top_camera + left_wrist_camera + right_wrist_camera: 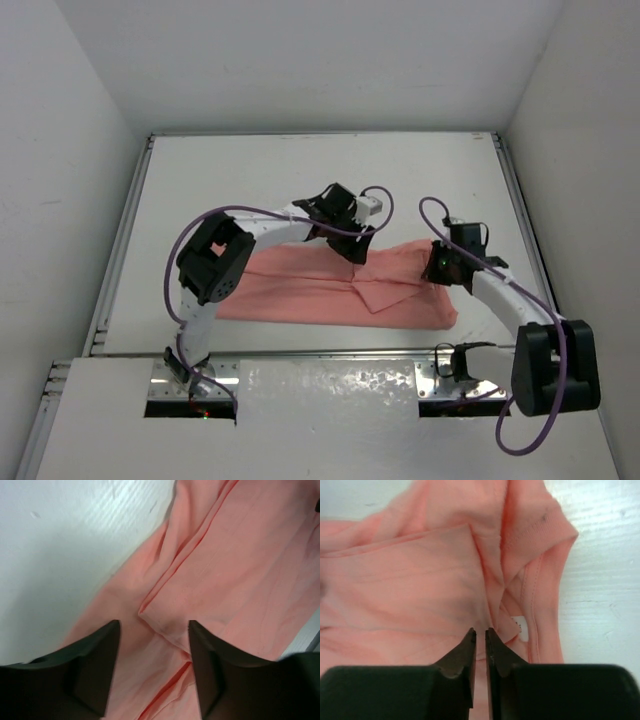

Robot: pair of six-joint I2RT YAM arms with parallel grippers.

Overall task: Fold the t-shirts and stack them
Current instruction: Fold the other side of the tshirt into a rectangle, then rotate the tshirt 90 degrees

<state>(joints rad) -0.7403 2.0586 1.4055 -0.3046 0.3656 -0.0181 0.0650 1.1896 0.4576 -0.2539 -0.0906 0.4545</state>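
The salmon t-shirt (330,290) lies on the white table as a long, partly folded band running left to right. My left gripper (353,250) hovers over its upper middle edge; in the left wrist view it (154,625) is open, with a fold ridge of the shirt (240,570) between the wide-apart fingers. My right gripper (441,266) is at the shirt's right end. In the right wrist view it (480,631) is closed to a thin slit on the cloth (410,590) beside the collar (540,580) and its white label (521,628).
The white table (300,170) is bounded by metal rails on the left (120,240) and right (525,230), with white walls beyond. The arm bases sit on a plate at the near edge (330,385). Purple cables loop over both arms.
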